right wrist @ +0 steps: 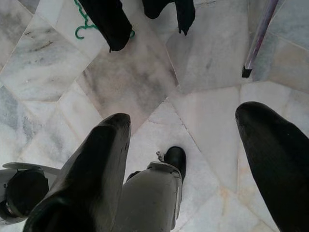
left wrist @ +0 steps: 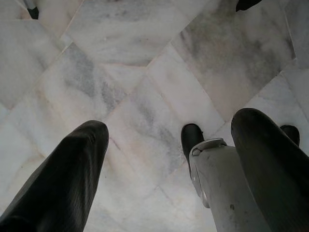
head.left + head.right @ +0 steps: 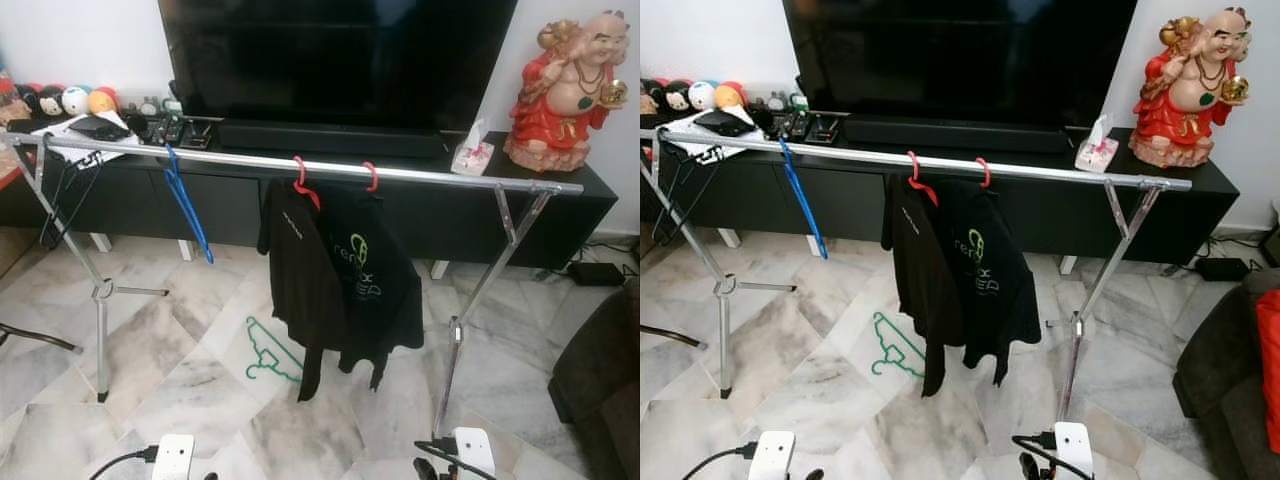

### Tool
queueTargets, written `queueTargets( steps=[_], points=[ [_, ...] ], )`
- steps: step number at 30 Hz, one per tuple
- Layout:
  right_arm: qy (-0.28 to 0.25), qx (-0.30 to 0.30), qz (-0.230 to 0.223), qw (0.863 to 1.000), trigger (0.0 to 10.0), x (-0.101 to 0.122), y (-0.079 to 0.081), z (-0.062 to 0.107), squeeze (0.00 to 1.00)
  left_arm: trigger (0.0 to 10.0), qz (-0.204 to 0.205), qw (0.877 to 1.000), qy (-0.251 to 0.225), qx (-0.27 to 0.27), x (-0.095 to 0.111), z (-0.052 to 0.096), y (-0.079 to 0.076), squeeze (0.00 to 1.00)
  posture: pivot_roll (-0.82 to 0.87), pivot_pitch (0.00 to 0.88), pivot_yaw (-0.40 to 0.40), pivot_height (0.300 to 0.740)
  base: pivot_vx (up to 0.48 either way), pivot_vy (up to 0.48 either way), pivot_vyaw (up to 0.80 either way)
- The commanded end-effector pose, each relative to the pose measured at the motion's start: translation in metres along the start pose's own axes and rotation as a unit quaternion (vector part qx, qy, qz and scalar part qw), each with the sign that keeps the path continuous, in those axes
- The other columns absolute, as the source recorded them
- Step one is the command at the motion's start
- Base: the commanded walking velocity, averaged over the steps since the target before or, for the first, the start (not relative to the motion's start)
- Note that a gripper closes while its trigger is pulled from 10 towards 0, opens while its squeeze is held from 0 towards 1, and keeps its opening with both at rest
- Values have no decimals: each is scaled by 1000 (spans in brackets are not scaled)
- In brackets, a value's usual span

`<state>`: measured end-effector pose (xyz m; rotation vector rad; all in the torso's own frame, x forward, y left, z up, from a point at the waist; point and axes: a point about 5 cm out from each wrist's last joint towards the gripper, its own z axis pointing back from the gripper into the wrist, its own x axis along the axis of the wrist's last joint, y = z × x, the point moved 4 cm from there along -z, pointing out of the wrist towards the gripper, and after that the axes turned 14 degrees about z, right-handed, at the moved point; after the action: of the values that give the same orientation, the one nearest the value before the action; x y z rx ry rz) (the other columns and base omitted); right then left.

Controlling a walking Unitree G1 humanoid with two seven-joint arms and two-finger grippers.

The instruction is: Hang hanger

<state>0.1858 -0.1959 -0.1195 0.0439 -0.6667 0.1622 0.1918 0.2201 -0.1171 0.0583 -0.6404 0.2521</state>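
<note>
On the marble floor [image 3: 180,380], below the rail's [image 3: 430,177] middle: green hanger [image 3: 268,355], likely light, stiff, thin plastic; best taken at the neck. Left gripper [image 2: 169,145] and right gripper [image 1: 183,140]: fingers wide apart, empty.

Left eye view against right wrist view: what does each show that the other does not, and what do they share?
Left eye view: the rail's top bar, blue hanger, two red hangers, television, red statue. Right wrist view: the right gripper, fingers open, above the robot's foot. Shared: green hanger on the marble floor, black shirt's hanging ends.
</note>
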Motion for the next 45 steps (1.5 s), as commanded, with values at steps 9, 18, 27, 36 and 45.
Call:
queueTargets(
  steps=[9,18,27,36,45],
  points=[
    [4,-1,-2,1000,10000,-1,1,0,0,10000,3,1000,14,9,-5,1,7,0,-47,7,-24,740,0,0,0],
    [5,1,-1,1000,10000,-2,1,0,0,10000,5,1000,15,10,-7,2,9,0,-43,15,-25,740,0,28,0],
    [6,1,-1,1000,10000,-2,1,0,0,10000,4,1000,16,8,-7,1,7,0,-44,17,-25,740,0,275,0],
    [4,2,-1,1000,10000,-2,1,0,0,10000,5,1000,16,8,-7,1,7,0,-43,16,-25,740,0,300,0],
    [5,4,0,1000,10000,-2,2,0,0,10000,4,1000,16,8,-7,2,7,0,-41,14,-24,740,0,370,0]
  ],
)
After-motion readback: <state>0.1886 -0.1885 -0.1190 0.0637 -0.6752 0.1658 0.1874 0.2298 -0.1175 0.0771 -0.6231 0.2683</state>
